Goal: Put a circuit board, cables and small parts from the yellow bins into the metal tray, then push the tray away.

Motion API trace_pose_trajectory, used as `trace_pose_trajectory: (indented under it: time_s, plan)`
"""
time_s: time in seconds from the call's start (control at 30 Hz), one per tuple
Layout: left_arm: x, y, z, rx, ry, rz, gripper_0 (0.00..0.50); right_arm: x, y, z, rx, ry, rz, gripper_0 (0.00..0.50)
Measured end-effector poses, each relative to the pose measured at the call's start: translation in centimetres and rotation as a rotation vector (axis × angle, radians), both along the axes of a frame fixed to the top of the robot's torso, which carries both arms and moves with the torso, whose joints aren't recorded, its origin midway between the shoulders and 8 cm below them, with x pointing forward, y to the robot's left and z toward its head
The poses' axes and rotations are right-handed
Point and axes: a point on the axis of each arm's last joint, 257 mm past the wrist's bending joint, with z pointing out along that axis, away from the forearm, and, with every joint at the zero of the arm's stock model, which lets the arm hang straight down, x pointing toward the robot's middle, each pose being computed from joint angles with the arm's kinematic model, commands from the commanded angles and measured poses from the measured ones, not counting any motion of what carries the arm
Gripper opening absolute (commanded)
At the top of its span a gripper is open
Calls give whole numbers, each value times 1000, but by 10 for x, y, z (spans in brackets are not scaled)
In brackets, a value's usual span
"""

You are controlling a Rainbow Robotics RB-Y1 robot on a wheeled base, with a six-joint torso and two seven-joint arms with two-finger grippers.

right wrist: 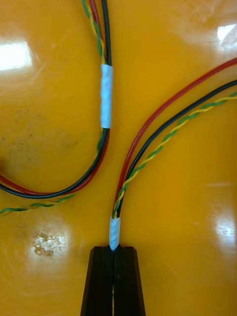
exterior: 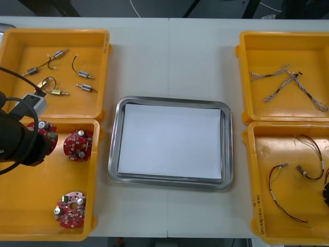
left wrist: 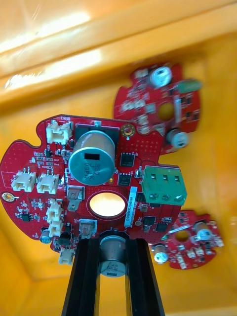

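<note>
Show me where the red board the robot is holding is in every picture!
Front view: the board is at the left, half under the left arm, in the near left bin.
Left wrist view: big and close, its edge between the left gripper fingers.
Right wrist view: not in it; the right gripper pinches a cable.
Landmark: that yellow bin, also behind the board in the left wrist view.
</note>
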Motion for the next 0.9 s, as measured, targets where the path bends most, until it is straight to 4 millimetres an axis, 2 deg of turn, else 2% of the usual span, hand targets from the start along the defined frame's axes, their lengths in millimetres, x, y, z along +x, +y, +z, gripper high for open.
trace_pose_trajectory:
  time_s: [0.1, 0.2, 0.37, 0.53, 0.73, 0.9]
  plan:
    - [3, -12, 9, -19, -11, -36, 0, -1, 6, 2, 28, 7, 3, 0]
    - [7, -23, 17, -37, -21, -69, 0, -12, 8, 6, 34, 54, 15, 0]
    - [14, -40, 27, -43, -38, -109, 1, -18, 1, 34, 6, 66, 30, 0]
    - [11, -67, 18, -63, -11, -99, 0, -23, -5, 65, -6, 75, 34, 0]
    - [4, -94, 6, -124, 20, 37, 0, -23, -4, 105, -54, 61, 75, 0]
    - [2, -120, 2, -106, 22, -16, 0, -23, 2, 133, -123, 55, 136, 0]
